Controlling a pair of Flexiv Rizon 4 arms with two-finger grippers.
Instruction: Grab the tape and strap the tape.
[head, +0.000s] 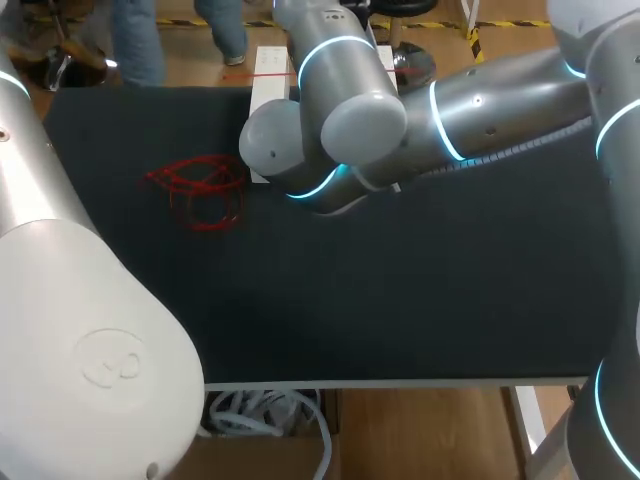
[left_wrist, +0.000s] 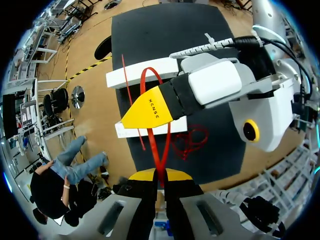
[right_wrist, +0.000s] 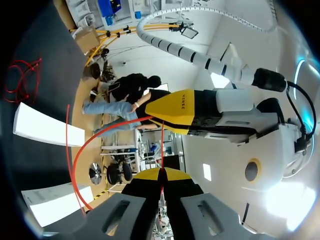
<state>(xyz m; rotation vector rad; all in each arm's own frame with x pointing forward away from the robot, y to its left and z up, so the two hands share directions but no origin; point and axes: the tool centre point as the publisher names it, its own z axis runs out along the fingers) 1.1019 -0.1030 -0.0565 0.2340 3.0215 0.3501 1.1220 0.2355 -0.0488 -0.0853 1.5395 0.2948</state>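
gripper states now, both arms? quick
Left gripper: closed, pinching the red tape.
Right gripper: closed, pinching the same red tape.
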